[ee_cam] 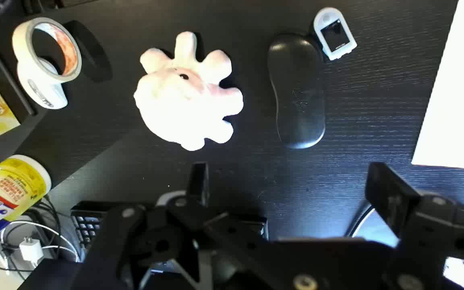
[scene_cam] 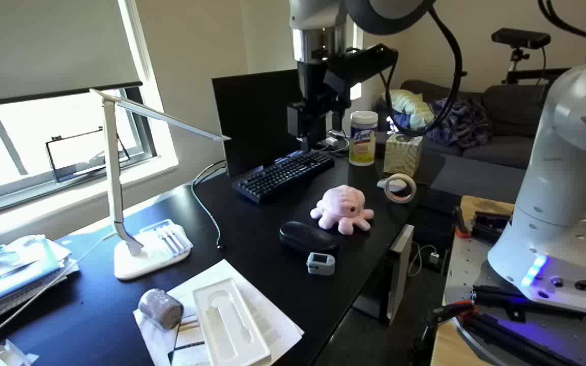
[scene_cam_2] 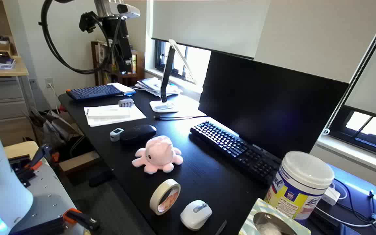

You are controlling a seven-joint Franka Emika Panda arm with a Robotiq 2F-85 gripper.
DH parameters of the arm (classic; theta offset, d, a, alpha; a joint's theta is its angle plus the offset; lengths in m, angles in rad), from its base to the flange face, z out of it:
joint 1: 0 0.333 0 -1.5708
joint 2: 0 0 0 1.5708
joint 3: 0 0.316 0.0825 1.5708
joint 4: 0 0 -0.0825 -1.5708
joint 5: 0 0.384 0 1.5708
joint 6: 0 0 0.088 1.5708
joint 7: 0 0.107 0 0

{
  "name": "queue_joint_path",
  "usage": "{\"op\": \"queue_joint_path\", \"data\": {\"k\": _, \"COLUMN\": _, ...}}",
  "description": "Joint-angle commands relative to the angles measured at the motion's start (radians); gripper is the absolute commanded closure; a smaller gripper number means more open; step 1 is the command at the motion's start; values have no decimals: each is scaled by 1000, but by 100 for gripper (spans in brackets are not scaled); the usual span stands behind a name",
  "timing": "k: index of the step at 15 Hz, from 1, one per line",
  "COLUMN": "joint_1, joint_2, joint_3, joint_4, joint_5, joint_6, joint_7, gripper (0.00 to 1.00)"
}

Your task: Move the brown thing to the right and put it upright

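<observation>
Black desk (scene_cam: 252, 239); dull grey-brown cylinder (scene_cam: 160, 308), lying sideways.

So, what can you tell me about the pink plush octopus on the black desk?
The pink plush octopus has a rounded, soft-looking head, a small dark eye and stubby legs splayed around it. It sits head up on the black, faintly grained desk, apart from the glossy black oblong case. Nothing grips it.
</observation>
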Motion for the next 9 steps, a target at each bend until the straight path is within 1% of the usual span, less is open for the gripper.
{"op": "queue_joint_path", "data": {"k": 1, "joint_1": 48, "joint_2": 9, "joint_3": -46, "joint_4": 2, "joint_5": -22, "joint_6": -4, "joint_7": 17, "gripper": 0}}
{"op": "queue_joint_path", "data": {"k": 3, "joint_1": 66, "joint_2": 40, "joint_3": -51, "joint_4": 23, "joint_5": -24, "joint_6": 9, "joint_7": 6, "gripper": 0}}
{"op": "queue_joint_path", "data": {"k": 6, "joint_1": 92, "joint_2": 100, "joint_3": -40, "joint_4": 74, "joint_5": -40, "joint_6": 31, "joint_7": 31, "gripper": 0}}
{"op": "queue_joint_path", "data": {"k": 7, "joint_1": 98, "joint_2": 94, "joint_3": -42, "joint_4": 78, "joint_5": -54, "joint_6": 13, "joint_7": 30, "gripper": 0}}
{"op": "queue_joint_path", "data": {"k": 8, "joint_1": 106, "joint_2": 70, "joint_3": -59, "joint_4": 64, "joint_5": -45, "joint_6": 4, "joint_7": 18, "gripper": 0}}
{"op": "queue_joint_path", "data": {"k": 9, "joint_1": 97, "joint_2": 43, "joint_3": -63, "joint_4": 50, "joint_5": -59, "joint_6": -16, "joint_7": 63, "gripper": 0}}
